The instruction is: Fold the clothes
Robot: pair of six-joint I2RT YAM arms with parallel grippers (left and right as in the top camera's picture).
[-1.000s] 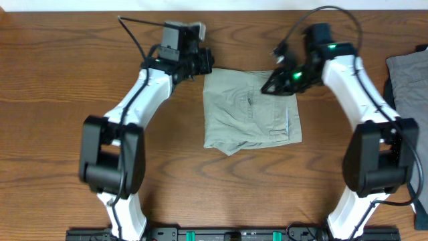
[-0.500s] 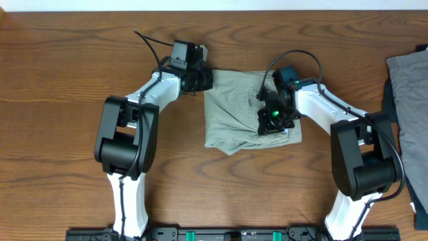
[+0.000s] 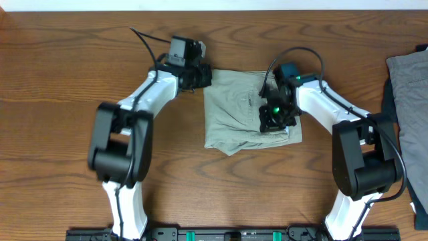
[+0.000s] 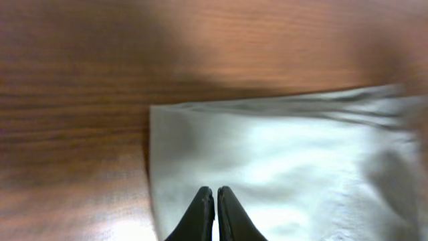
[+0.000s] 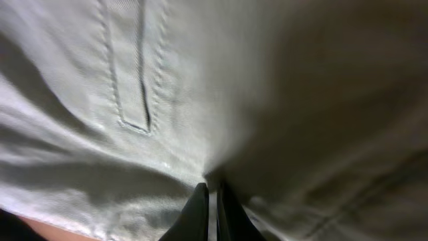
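Both clenched: left fingers (image 4: 202, 215) at shorts (image 3: 231, 117) corner, right fingers (image 5: 195, 215) on shorts.

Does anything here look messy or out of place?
Mostly tidy. The folded khaki shorts are not quite square: along the near edge a lump of cloth pokes out, so that edge looks crooked. A grey garment lies apart at the far right.

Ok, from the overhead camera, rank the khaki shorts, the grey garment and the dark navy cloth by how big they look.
1. khaki shorts: largest, partly covered by the right gripper.
2. grey garment: smaller as seen, but the right frame edge cuts it off.
3. dark navy cloth: smallest, only a thin strip shows.
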